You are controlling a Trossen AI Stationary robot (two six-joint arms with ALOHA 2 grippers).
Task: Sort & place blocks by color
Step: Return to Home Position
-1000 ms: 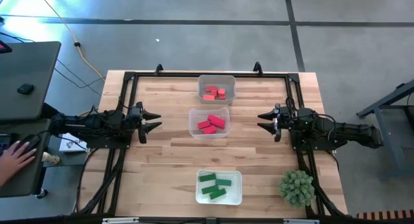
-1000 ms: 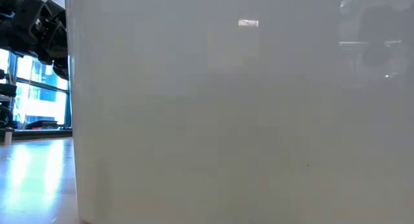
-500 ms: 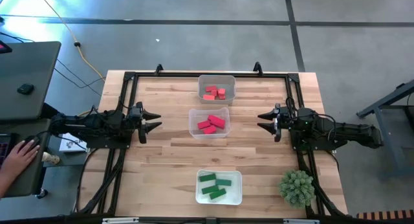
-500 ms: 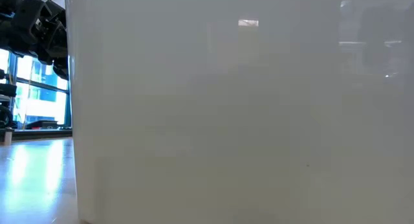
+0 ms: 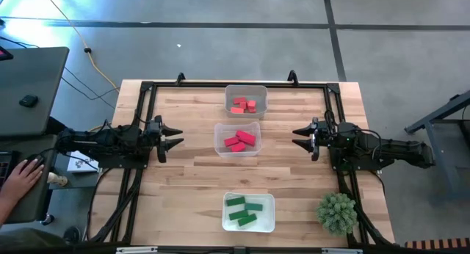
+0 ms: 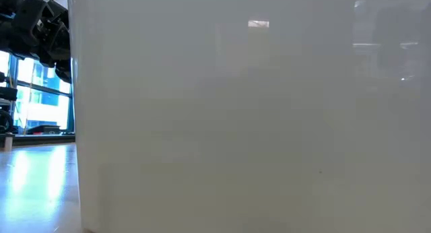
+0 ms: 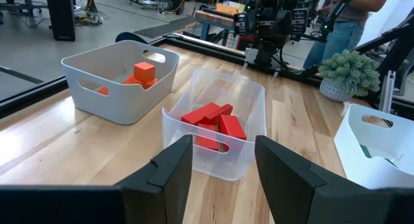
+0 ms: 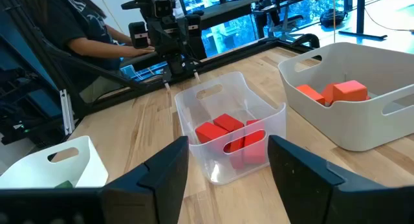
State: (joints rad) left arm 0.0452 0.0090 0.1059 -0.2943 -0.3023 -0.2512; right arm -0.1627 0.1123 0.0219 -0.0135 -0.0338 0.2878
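Orange blocks [image 5: 245, 106], at least three, lie in the gray bin [image 5: 245, 89] at one end of the table [image 5: 183, 188]. Red blocks [image 5: 239, 140], at least three, lie in the transparent bin [image 5: 236, 126] mid-table. Green blocks [image 5: 244, 210], at least three, lie in the white bin [image 5: 248, 197] at the other end. Left gripper [image 5: 175, 136] and right gripper [image 5: 295, 136] flank the transparent bin, well apart from it, both part open and empty. One plant ball [image 5: 337, 212] sits beside the white bin.

Off to the left of the table [image 5: 191, 166], the person's hand [image 5: 22, 175] sits a tiny bit higher than a second ago. Low in the corner below it, a dark shape [image 5: 68, 235] now peeks in that was not there before.
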